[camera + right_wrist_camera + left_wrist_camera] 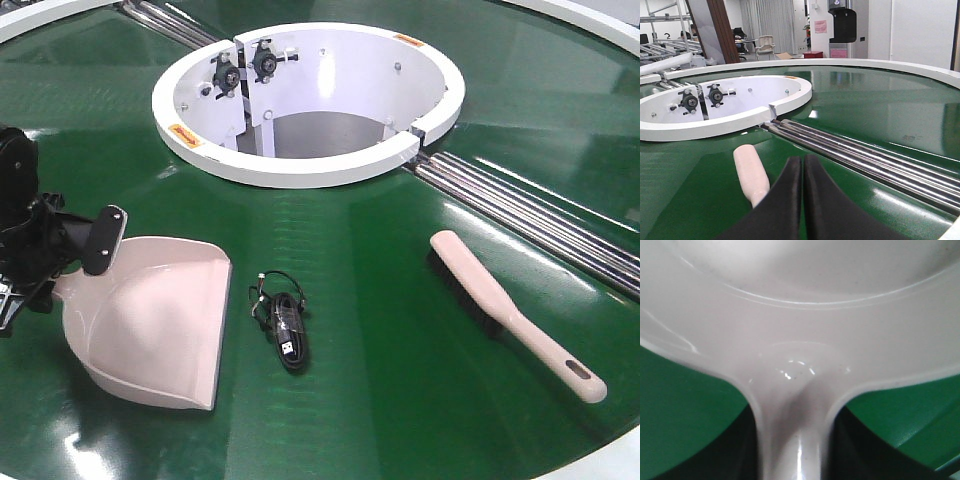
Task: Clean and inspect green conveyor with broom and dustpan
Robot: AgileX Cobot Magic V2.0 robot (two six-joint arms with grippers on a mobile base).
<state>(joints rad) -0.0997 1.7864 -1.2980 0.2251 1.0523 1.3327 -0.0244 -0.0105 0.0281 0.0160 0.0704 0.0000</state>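
The pale pink dustpan (160, 320) lies on the green conveyor (380, 300) at the left, lip pointing down-right. My left gripper (82, 262) is shut on its handle. In the left wrist view the handle runs between the dark fingers (725, 455) of that gripper (795, 457), and the dustpan (800, 315) fills the top. The broom (500, 305) lies flat on the belt at the right, held by nothing. In the right wrist view my right gripper (803, 167) is shut and empty, low over the conveyor (865, 110), with the broom (751, 172) just to its left.
A coiled black cable (285, 320) lies on the belt between dustpan and broom. The white central ring (300, 165) stands behind, with steel rollers (520, 215) running from it to the right. The ring (740, 120) and rollers (865, 160) also show in the right wrist view.
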